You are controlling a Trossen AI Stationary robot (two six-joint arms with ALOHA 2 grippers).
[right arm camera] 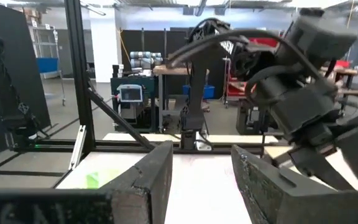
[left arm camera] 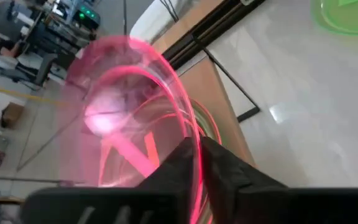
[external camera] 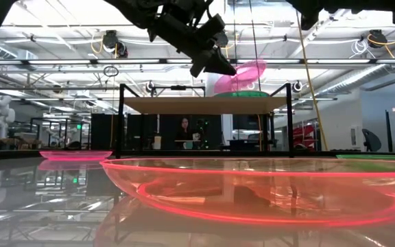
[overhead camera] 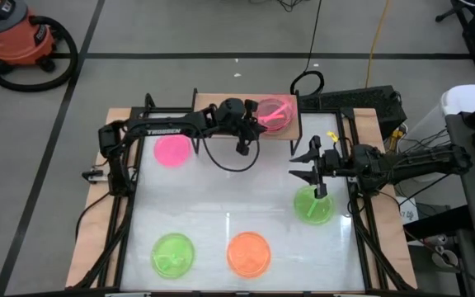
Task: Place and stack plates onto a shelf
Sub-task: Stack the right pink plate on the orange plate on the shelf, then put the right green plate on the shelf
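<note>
My left gripper [overhead camera: 252,118] reaches over the light-wood shelf [overhead camera: 221,106] at the table's far edge and is shut on a pink plate [overhead camera: 274,113]. In the low view this plate [external camera: 244,74] is tilted above a green plate [external camera: 242,94] that lies flat on the shelf [external camera: 184,104]. Whether the two plates touch, I cannot tell. My right gripper [overhead camera: 303,165] is open and touches nothing. It hangs right of the table's middle, just on the far side of a green plate [overhead camera: 314,205]. My left gripper pinches the pink plate's rim [left arm camera: 190,134] between its two fingers [left arm camera: 229,165], at the edge nearest the arm. The fingers come slanting from the table's left. The plate [left arm camera: 114,109] sits tilted in the hold, over the shelf and the green plate on it.
Plates lying flat on the table: a pink one [overhead camera: 172,151] at far left, a green one [overhead camera: 172,254] at near left, an orange one [overhead camera: 248,253] at near middle. The orange one [external camera: 252,195] fills the low view's foreground. Free room lies mid-table. People sit in the room beyond.
</note>
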